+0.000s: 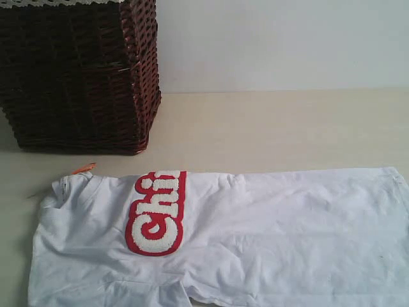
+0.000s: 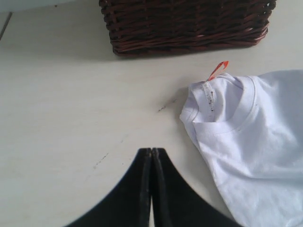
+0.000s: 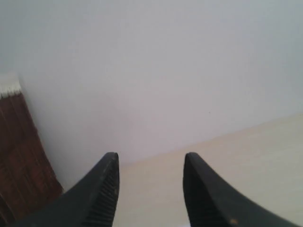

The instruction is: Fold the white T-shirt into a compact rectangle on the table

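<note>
While the white T-shirt point(image 1: 255, 236) lies flat across the near part of the table point(image 1: 287, 128), we see it reach from the left side to the right edge of the exterior view. Its neck end is on the left. The fuzzy white lettering point(image 1: 156, 214), outlined in red, reads "Chi" and is cut off along the shirt's far edge, where the cloth looks folded. A small orange neck tag point(image 1: 84, 168) sticks out at the shirt's far left corner. The dark brown wicker basket point(image 1: 77, 77) stands at the far left, apart from the shirt, against a pale wall point(image 1: 287, 38).

In the left wrist view, we find the left gripper point(image 2: 151, 150) with its jaws pressed together and nothing between them. It is over bare table, near the shirt's ribbed collar point(image 2: 241, 106) but not touching it. The tag pokes out beyond the collar toward the basket.

In the right wrist view, the right gripper point(image 3: 149, 158) has its jaws apart and nothing between them. It faces the wall, with a strip of table and the basket's edge in sight.
</note>
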Controlling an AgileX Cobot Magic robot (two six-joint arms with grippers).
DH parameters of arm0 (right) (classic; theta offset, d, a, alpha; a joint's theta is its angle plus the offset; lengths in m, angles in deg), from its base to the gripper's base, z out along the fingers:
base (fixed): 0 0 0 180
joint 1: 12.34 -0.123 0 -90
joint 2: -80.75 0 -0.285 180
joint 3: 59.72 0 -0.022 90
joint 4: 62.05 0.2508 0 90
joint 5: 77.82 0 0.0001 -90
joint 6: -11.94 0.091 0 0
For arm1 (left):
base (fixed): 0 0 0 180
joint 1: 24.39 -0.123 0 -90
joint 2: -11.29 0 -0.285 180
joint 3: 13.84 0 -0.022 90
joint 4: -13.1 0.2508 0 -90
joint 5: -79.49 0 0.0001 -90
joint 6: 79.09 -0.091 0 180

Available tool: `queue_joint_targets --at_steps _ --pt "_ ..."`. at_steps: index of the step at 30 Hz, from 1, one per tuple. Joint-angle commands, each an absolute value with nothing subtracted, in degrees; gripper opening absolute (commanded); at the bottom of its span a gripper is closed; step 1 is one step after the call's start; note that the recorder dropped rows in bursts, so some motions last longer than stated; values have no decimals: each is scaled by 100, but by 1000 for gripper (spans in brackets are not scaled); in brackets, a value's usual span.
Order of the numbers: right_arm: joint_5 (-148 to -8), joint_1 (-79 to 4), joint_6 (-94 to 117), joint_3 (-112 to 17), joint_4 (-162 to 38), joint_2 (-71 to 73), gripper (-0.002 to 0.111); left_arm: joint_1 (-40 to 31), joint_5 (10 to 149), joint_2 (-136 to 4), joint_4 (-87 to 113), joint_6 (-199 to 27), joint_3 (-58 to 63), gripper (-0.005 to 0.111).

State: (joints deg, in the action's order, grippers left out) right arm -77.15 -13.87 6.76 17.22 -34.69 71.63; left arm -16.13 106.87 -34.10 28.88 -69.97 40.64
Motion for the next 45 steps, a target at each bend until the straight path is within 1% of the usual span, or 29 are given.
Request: queue_joint_targets --at_steps 1,6,20,21,22,23,25,32,42,45 --pt "-6647 -1367 1194 1750 -2340 7146 43 -1639 10637 -3387 2839 -7022 4070 0" --pt "-6281 -1367 1273 1750 -2298 7146 43 -1639 10637 -3387 2839 -7052 4070 0" --pt "-6339 -1367 1379 1750 -2298 7146 43 -1639 10637 -3387 2850 -7053 4070 0" --pt "-6339 -1367 1379 1750 -2298 7146 41 -1639 10637 -3387 2850 -7053 4070 0" --pt "-6339 -1367 1364 1750 -2298 7146 37 -1639 10637 -3387 2850 -7053 4070 0" --pt "-6351 -1367 1364 1750 -2298 7146 27 -1639 10637 -3387 2850 -7053 4070 0" --pt "-6462 -1367 1364 1750 -2314 7146 1 -1639 10637 -3387 2850 -7053 4070 0" --pt "-6912 -1367 1304 1750 -2354 7146 0 -1639 10637 -3387 2873 -7053 4070 0" --pt "-6912 -1367 1314 1750 -2354 7146 0 -1639 10582 -3387 2873 -7053 4070 0" --pt "-7580 -1367 1556 1750 -1870 7146 0 -1639 10453 -3387 2873 -7053 4070 0"
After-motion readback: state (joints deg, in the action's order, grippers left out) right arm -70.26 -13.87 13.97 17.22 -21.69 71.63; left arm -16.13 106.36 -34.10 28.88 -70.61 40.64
